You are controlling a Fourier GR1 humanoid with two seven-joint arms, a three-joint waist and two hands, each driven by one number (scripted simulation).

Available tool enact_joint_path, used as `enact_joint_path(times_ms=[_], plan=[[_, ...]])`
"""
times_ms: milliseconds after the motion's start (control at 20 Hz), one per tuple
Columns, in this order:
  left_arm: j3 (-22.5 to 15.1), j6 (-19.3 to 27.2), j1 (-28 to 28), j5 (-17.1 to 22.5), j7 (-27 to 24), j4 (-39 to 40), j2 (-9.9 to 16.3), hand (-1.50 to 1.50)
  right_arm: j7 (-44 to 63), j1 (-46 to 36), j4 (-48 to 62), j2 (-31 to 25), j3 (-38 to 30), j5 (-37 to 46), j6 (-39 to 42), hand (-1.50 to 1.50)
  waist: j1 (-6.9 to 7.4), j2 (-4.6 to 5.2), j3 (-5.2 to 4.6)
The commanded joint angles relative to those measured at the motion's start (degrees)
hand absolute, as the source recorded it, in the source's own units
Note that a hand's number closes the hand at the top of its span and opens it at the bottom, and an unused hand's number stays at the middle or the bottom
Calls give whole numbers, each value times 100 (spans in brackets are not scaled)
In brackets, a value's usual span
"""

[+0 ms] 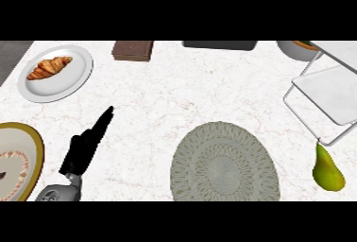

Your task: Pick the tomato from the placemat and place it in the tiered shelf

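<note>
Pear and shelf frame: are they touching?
Touching. The head view shows the pear's stem reaching the shelf frame's lower corner.

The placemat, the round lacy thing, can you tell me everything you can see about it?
The placemat is a grey-green oval with a woven, lacy pattern: rings of loops around a finer centre. It looks like cloth or crochet. It lies flat on the white marbled counter, low and a little right of the middle, its lower edge cut off by the view. Nothing lies on it, and no tomato shows anywhere. A green pear lies to its right, apart from it. The left hand is off to its left, not touching it.
</note>
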Motion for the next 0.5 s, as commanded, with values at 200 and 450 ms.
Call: enact_joint_path(times_ms=[200,450], plan=[[-81,-64,35,-34,-25,87,-21,0,604,-258,1352,1180,-771,-1119,1377,-150,154,162,108],[-34,-47,-15,6,31,97,-42,0,884,-565,1980,1163,-1577,-1854,1915,-150,40,123,108]])
